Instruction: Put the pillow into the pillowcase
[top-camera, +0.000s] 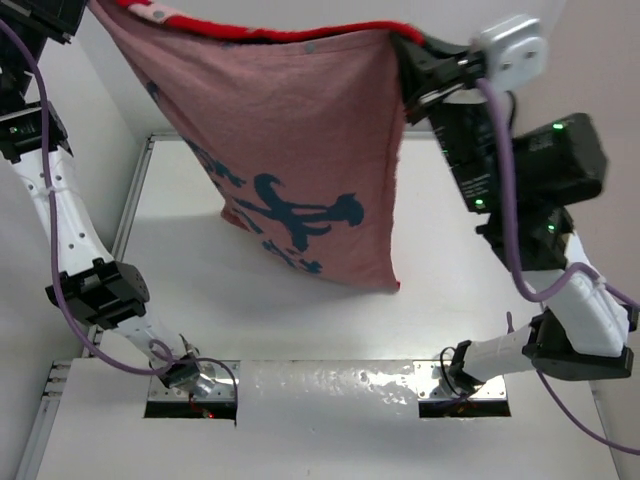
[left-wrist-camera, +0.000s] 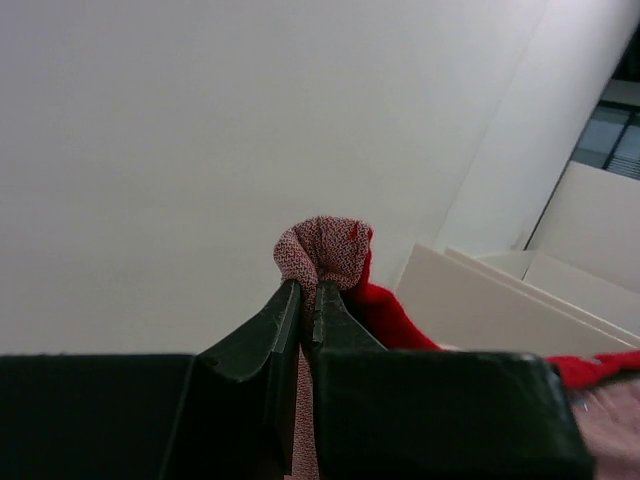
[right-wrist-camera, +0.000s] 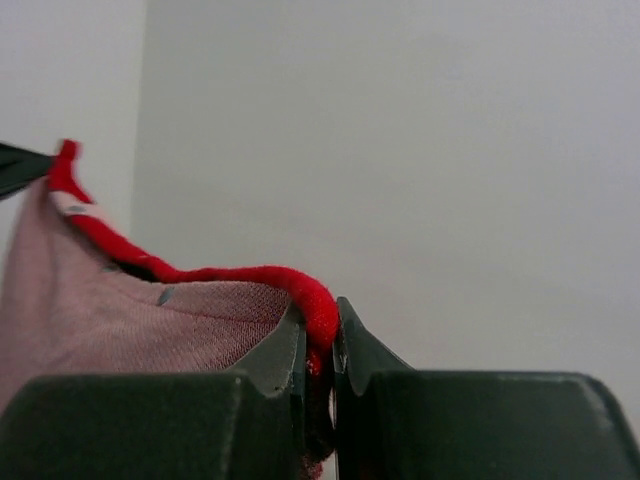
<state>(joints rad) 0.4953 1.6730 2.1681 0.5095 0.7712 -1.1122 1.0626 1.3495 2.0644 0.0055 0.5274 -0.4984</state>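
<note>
A plain white wall (left-wrist-camera: 200, 150) is seen behind both wrist views, and a white bench (top-camera: 250, 290) is spread out below in the top view. The left fingers (left-wrist-camera: 298, 305) are pressed together on a bunched fold of the pillowcase (left-wrist-camera: 325, 250). Its faded pink weave is pushed up just past the fingertips, with a strip of the red hem beside it. The right fingers (right-wrist-camera: 298, 335) are likewise clamped on the pillowcase, and the thick red hem is pinched between them and curves away along the top of the cloth.

In the top view the pillowcase is held up in the air, apart from the bench beneath it. The right fingers are seen at its upper right corner. Its upper left corner is cut off by the edge of that view, so the left fingers cannot be seen there. The red hem is stretched along the pillowcase's top, and the cloth hangs down from it, narrowing toward its lower right end. The pink face with a dark blue print is turned toward the camera. The left arm (top-camera: 60, 230) is raised to the left of the pillowcase and the right arm (top-camera: 520, 160) to its right.
</note>
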